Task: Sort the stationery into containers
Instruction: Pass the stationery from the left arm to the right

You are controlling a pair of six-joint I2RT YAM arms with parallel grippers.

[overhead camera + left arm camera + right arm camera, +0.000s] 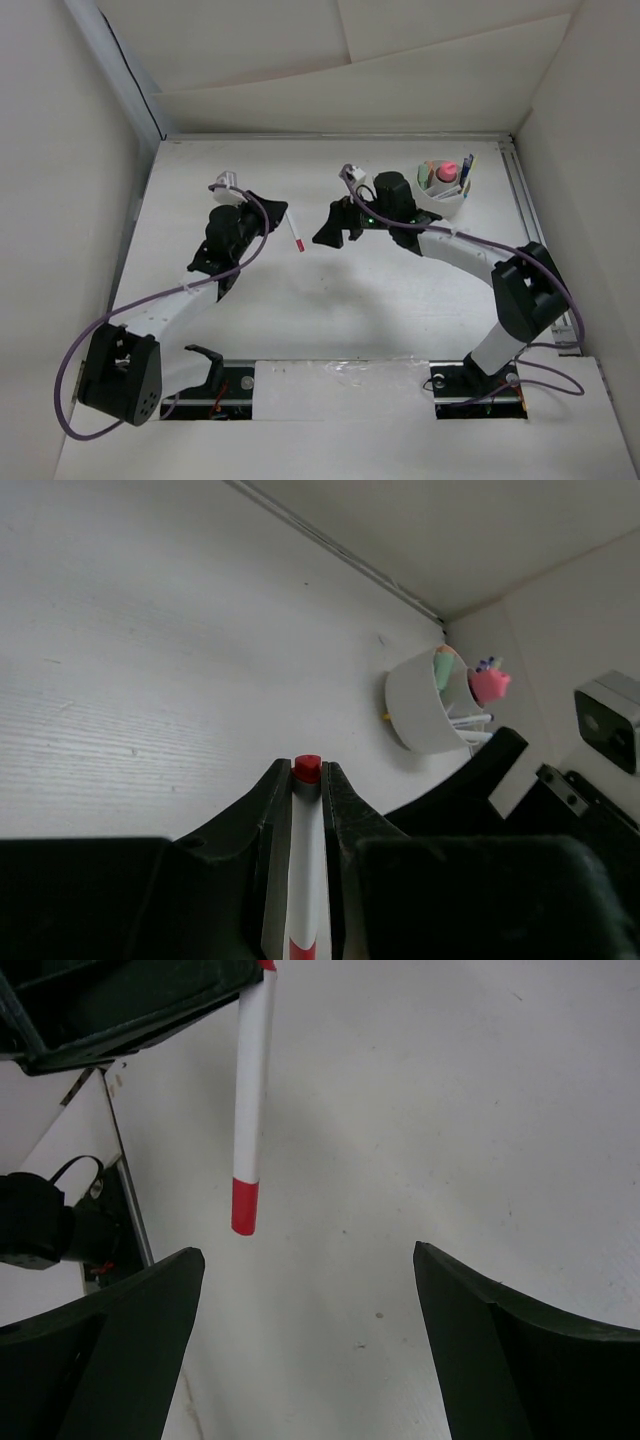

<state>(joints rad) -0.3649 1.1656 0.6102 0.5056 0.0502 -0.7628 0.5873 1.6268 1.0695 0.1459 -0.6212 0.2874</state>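
Left gripper (pixel 308 780) clamps the thin white red-tipped pen (pixel 307 880) aloft.
Right gripper (pixel 305 1270) gapes empty; the round white plastic divided cup (pixel 447 207) stands well apart, so a slipping pinch could drop the pen short.

1. Thin white pen with a red tip (pixel 296 232) is pinched lengthwise in the left gripper (pixel 307 780), its red end sticking out free.
2. Round white plastic cup (pixel 443 203) stands far right on the tabletop (pixel 400 300), well apart from the pen.
3. Poking above its rim are a stubby pink-capped item (pixel 447 168), a blue pen (pixel 467 166) and something green (pixel 443 668).
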